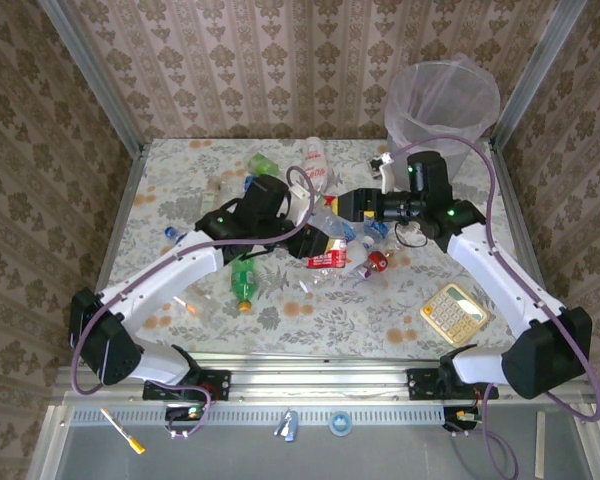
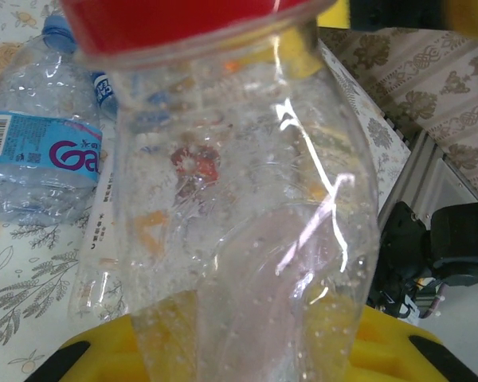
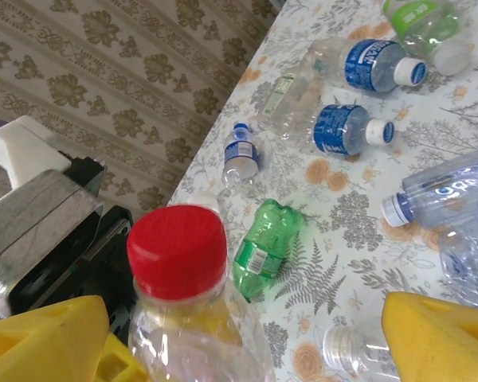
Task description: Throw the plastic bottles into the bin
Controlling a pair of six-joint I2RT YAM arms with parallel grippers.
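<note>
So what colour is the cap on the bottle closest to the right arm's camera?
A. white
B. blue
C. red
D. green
C: in the right wrist view, the cap on the clear bottle nearest the camera is bright red.

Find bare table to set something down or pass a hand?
Free: the near strip between the orange-capped green bottle and the calculator; the far-left corner behind the blue-capped bottle. Crowded: mid-table around the red-labelled bottle, loose bottles up to the bin.
</note>
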